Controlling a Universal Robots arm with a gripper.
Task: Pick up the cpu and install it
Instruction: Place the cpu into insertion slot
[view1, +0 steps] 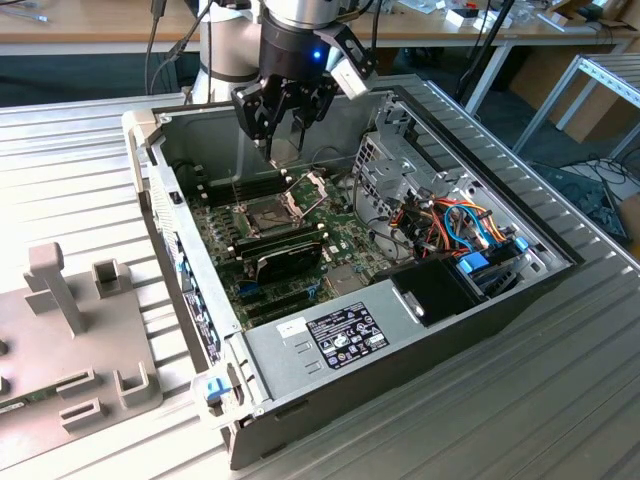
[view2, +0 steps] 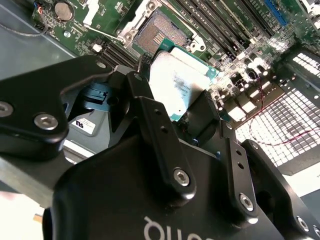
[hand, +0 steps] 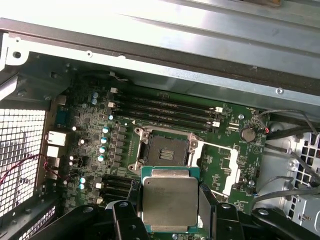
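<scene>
Pincer (view1: 285, 125) is clamped on the cpu (hand: 168, 200), gripping it by two opposite edges, metal top facing the first wrist view. It hangs above the board (hand: 85, 135), just beside the open socket (hand: 164, 150) and not over it yet, going by both wrist views.

My take on doing this bit well: you want the cpu dead flat and its edges square with the socket before it gets anywhere near those pins. In the second wrist view the cpu (view2: 175, 85) looks a little skewed against the socket (view2: 159, 31), though that could just be the camera angle. I can't make out any corner mark, so check orientation yourself.

Stuff around you: the hinged metal frame (hand: 220, 167) is flipped open right next to the socket, so it's the closest thing to snag. Memory slots (hand: 165, 107) run along the far side, near the case wall (hand: 150, 65). A thin red wire (hand: 20, 167) loops over by the mesh cage (hand: 22, 130), well apart.
</scene>
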